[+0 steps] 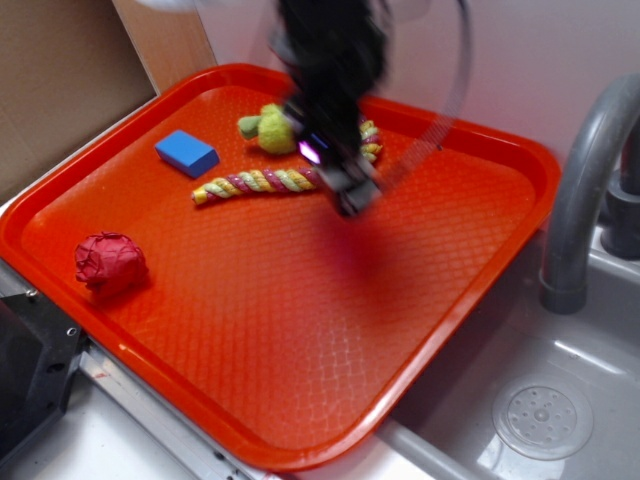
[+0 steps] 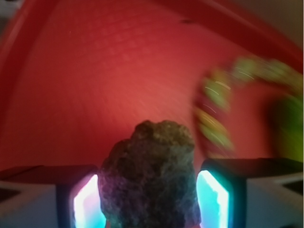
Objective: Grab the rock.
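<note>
Wrist view is filled at the bottom by the rock (image 2: pixel 149 178), a grey-brown lumpy stone with a rough surface, seen between the two fingers of the gripper (image 2: pixel 149 202). The glowing pads (image 2: pixel 88 202) stand at either side of the rock, one close against its left flank and the other close against its right, so the gripper is closed narrowly around the rock and the rock is gripped. The top of the rock rises above the fingers. Behind it the textured floor of the red tray (image 2: pixel 95 71) is seen, blurred, and a smeared rope toy (image 2: pixel 213 118) in yellow, green and pink curves at the right.

From the exterior view the gripper (image 1: pixel 350 190) is shown blurred, hanging over the back middle of the tray (image 1: pixel 300 330), with a purple glow at its lower end. The rock itself cannot be made out there, being lost in the blur of the dark arm. Just behind and to the left of the gripper a green plush toy (image 1: pixel 265 128) is seen, and the rope toy (image 1: pixel 255 183) lies beneath it. A blue block (image 1: pixel 186 153) rests further left. A red wrinkled ball (image 1: pixel 109 263) sits near the left front edge, well apart from the gripper. A grey tap (image 1: pixel 585 190) and a sink (image 1: pixel 540 400) are seen beside the tray at the right.
</note>
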Controlling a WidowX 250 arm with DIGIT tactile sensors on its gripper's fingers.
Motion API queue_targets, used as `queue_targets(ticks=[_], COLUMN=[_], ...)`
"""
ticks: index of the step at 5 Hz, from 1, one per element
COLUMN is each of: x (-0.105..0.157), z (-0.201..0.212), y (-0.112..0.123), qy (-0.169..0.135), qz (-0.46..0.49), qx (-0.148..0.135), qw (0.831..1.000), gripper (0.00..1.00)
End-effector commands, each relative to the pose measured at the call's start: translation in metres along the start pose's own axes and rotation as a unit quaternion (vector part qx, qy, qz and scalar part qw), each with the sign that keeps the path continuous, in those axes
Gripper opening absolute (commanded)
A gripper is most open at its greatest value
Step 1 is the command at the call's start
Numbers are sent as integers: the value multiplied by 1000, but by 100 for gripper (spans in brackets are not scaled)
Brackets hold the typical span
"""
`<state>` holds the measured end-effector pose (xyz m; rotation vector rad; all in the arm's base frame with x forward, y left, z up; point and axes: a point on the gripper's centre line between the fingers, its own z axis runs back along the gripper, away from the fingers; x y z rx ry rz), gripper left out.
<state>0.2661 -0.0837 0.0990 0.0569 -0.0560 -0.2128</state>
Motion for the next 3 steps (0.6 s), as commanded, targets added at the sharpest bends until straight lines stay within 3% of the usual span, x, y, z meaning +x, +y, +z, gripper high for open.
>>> queue_targets(ticks=[1,2,3], x=[-58,-82,-79], z=[87,108,103], y=[28,34,40], qy=[-36,-42,-52], qz=[143,173,144], qx=[-19,-16,-39], qw=[989,984,987], gripper=[0,0,0])
